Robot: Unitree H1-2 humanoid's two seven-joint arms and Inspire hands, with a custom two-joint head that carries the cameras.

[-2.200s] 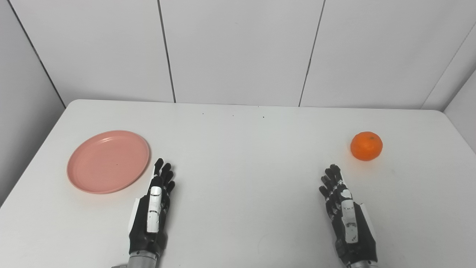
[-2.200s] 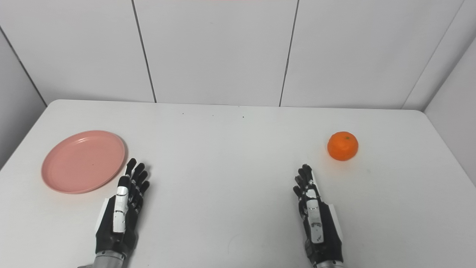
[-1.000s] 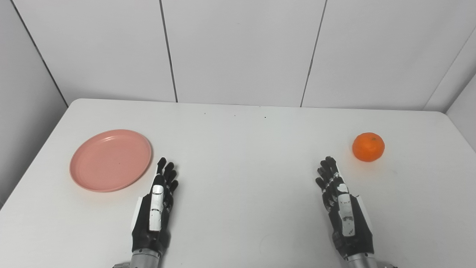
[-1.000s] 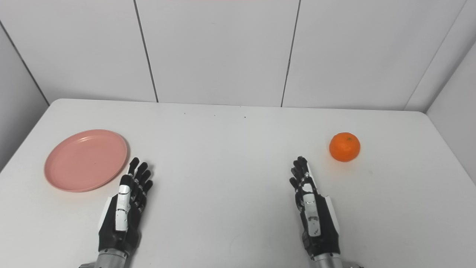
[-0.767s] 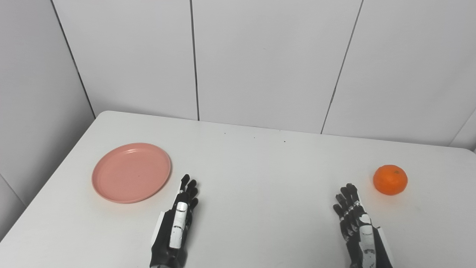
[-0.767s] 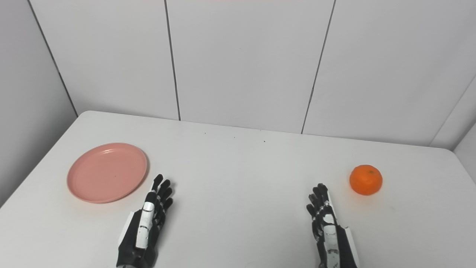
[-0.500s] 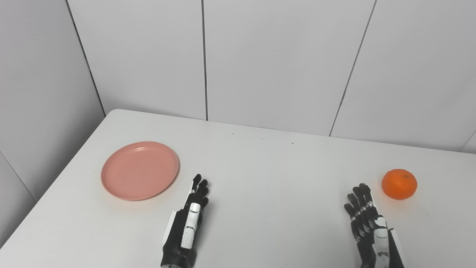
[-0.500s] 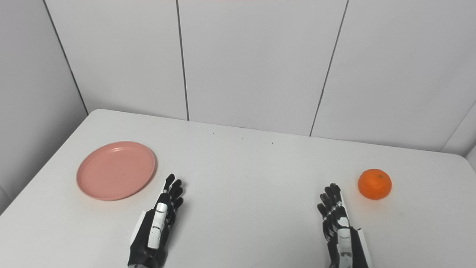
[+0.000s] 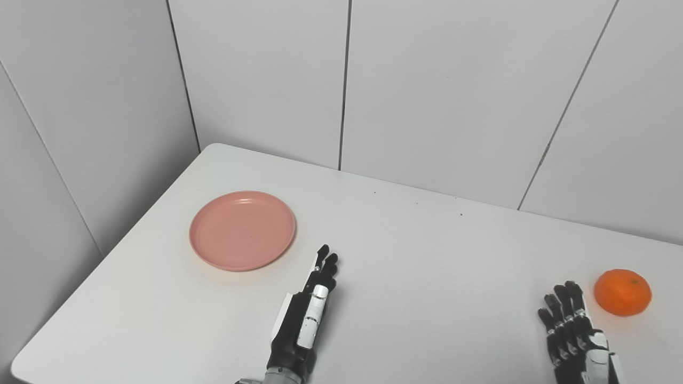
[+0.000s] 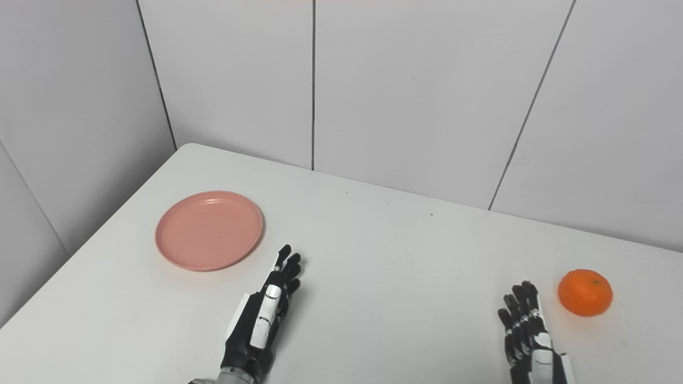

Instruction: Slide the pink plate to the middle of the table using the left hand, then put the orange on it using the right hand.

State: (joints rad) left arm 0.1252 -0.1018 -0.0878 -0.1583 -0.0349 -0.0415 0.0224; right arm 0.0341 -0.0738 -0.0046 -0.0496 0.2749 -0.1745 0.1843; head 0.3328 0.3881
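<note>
While both robot hands are lying flat and idle near the front of the table [image 9: 427, 256], nothing of the task is showing as done. The plate [image 9: 242, 230] is sitting toward the table's left side, well short of the middle, and it is carrying nothing. The orange [image 9: 622, 292] is resting on the bare table far to the right, well apart from the plate.

The left robot hand [image 9: 306, 314] is lying palm down with its fingers stretched out and a little apart, holding nothing. Its fingertips are pointing up the table, near the plate's nearer right rim but not touching it. The right robot hand [image 10: 532, 336] is likewise lying flat with fingers spread and empty, partly cut off by the picture's lower edge, with the orange just up and to the right of its fingertips and a clear gap between them.

Judging from this layout, both stages are lying ahead. The left robot hand is going to need contact with the plate, probably at the rim or on its flat inside, before pushing it rightward to the middle. Only after that is the right robot hand's part making sense: closing on the orange, lifting it, and setting it down on the plate.
</note>
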